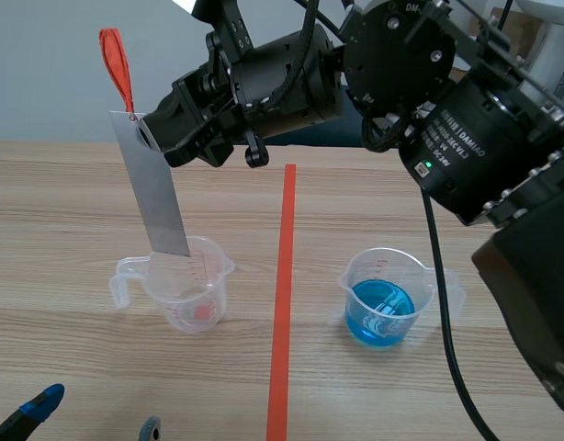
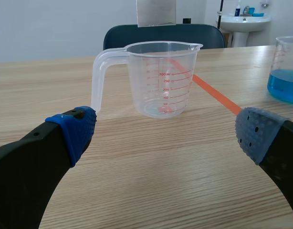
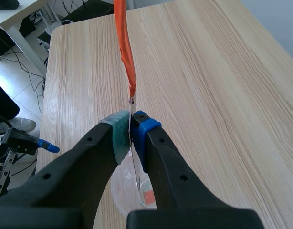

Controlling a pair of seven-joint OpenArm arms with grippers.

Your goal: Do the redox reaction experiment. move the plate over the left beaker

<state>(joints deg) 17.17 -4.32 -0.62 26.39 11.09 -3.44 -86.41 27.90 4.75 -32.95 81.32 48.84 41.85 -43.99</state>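
The right gripper [image 3: 131, 131] pinches the thin grey metal plate [image 1: 158, 202] near its top, its lower end hanging below, just above the clear plastic beaker [image 1: 186, 285], which stands ahead of the wide-open left gripper [image 2: 164, 133].

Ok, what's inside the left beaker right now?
No liquid shows in the left beaker; a small red patch sits at its base, inside or under it I cannot tell. The plate, in the right gripper, hangs over it, hiding some rim.
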